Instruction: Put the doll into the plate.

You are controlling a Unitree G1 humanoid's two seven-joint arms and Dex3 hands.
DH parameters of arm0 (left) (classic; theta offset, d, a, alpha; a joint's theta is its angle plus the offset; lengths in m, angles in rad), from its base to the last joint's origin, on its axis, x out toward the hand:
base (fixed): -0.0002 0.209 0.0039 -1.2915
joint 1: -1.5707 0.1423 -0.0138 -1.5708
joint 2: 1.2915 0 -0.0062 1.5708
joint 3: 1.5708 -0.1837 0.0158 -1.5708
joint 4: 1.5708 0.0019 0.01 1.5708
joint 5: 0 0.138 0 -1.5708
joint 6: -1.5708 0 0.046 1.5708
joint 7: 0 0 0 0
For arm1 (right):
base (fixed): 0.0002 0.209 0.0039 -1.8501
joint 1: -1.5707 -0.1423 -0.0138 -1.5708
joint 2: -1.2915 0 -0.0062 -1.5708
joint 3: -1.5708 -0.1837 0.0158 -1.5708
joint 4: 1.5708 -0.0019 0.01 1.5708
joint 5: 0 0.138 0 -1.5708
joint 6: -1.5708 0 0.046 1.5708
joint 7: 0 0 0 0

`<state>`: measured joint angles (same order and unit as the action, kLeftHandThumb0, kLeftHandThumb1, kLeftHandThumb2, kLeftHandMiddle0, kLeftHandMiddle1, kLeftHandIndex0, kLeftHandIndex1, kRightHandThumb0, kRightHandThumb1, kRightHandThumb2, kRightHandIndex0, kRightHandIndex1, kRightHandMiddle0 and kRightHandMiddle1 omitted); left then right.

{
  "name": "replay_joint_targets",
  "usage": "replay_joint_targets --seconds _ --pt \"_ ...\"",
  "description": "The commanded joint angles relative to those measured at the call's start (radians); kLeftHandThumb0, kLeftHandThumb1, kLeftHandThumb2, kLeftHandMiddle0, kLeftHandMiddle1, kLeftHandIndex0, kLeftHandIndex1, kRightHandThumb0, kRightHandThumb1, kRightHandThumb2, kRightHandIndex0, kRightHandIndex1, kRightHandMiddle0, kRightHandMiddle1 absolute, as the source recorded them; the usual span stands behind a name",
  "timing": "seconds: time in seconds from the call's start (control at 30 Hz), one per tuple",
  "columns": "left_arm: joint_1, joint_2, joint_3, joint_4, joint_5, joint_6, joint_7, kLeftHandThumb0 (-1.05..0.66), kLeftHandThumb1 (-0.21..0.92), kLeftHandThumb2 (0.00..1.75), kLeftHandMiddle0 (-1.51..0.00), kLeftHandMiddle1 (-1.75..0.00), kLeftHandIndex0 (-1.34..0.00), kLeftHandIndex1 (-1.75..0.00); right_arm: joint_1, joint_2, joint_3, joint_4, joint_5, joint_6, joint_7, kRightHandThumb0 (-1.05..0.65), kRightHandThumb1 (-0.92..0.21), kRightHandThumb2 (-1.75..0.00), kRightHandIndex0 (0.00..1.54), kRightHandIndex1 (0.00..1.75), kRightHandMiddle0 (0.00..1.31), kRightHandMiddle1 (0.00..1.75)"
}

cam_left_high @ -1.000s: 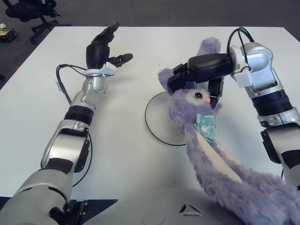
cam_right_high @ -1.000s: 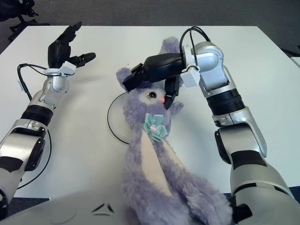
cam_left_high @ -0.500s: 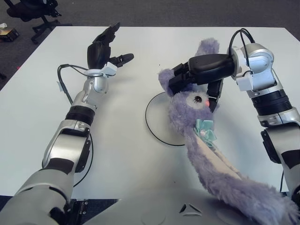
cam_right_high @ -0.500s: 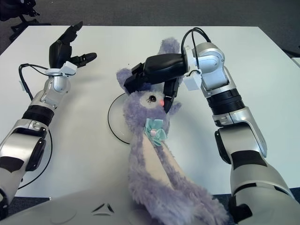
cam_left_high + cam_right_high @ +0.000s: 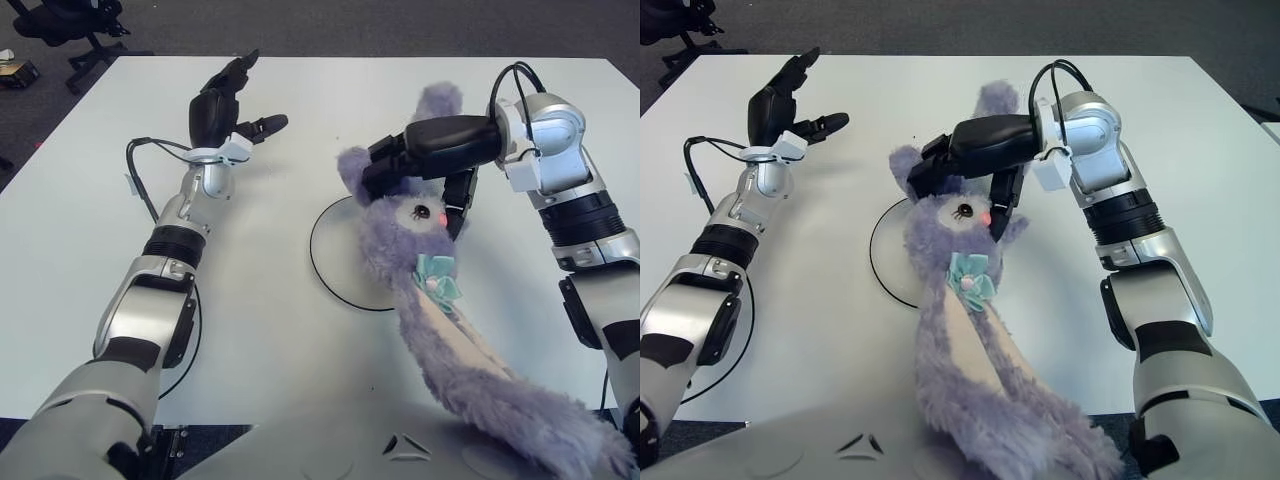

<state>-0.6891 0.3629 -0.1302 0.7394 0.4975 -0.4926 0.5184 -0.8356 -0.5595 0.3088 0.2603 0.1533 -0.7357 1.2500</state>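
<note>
The doll is a long purple plush rabbit with a teal bow. Its head lies over the right part of the white round plate, and its body trails toward the near table edge. My right hand is opening on the doll's head from above, fingers curled around the ears. My left hand is raised above the table at the far left, fingers spread and holding nothing. The doll and right hand also show in the right eye view.
A black cable runs beside my left forearm. An office chair base stands on the floor beyond the table's far left corner. The white table edge runs close in front.
The doll's lower body still trails toward the near edge. My right hand with the head has barely moved. My left hand stays raised.
</note>
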Motion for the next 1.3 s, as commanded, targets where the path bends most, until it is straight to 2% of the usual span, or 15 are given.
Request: replay_joint_targets --seconds 0.0,0.23,0.5,0.63,0.77,0.87,1.13,1.27 --pt "0.009 0.0 -0.001 -0.012 0.003 0.006 -0.003 -0.24 0.92 0.17 -0.58 -0.01 -0.47 -0.32 0.013 -0.003 -0.005 -0.005 0.033 0.023 0.011 -0.2 -0.92 -0.13 0.44 0.01 0.37 0.15" --pt "0.009 -0.002 -0.001 -0.01 0.002 0.004 -0.004 -0.24 0.92 0.17 -0.58 -0.01 -0.47 -0.33 0.018 0.005 -0.024 -0.019 0.052 0.093 -0.009 -0.17 -0.92 -0.14 0.43 0.0 0.41 0.09" --pt "0.003 -0.005 -0.003 0.003 0.003 0.0 0.0 -0.24 0.92 0.16 -0.58 -0.01 -0.46 -0.33 0.021 0.031 -0.058 -0.017 0.082 0.134 -0.03 -0.1 -0.92 -0.16 0.43 0.0 0.41 0.06" --pt "0.0 -0.007 -0.004 0.008 0.003 -0.002 0.0 -0.24 0.92 0.16 -0.58 -0.01 -0.46 -0.34 0.024 0.029 -0.079 -0.033 0.1 0.182 -0.036 -0.06 -0.92 -0.18 0.31 0.0 0.31 0.02" --pt "-0.005 -0.009 -0.005 0.016 0.002 -0.005 -0.001 -0.24 0.92 0.16 -0.58 -0.01 -0.46 -0.34 0.034 0.028 -0.097 -0.071 0.113 0.26 -0.054 -0.11 -0.92 -0.22 0.13 0.0 0.18 0.0" --pt "-0.01 -0.011 -0.006 0.027 0.001 -0.012 -0.002 -0.24 0.92 0.16 -0.58 -0.01 -0.45 -0.34 0.04 0.032 -0.109 -0.097 0.129 0.305 -0.06 -0.13 -0.92 -0.25 0.04 0.0 0.1 0.0" --pt "-0.02 -0.014 -0.009 0.046 0.001 -0.025 -0.001 -0.24 0.92 0.17 -0.58 -0.01 -0.45 -0.34 0.053 0.025 -0.141 -0.175 0.164 0.377 -0.062 -0.13 -0.92 -0.28 0.0 0.0 0.05 0.0" --pt "-0.021 -0.015 -0.01 0.05 0.001 -0.027 -0.001 -0.24 0.92 0.17 -0.58 -0.01 -0.44 -0.34 0.056 0.026 -0.15 -0.187 0.146 0.374 -0.075 -0.14 -0.92 -0.29 0.0 0.0 0.05 0.0"
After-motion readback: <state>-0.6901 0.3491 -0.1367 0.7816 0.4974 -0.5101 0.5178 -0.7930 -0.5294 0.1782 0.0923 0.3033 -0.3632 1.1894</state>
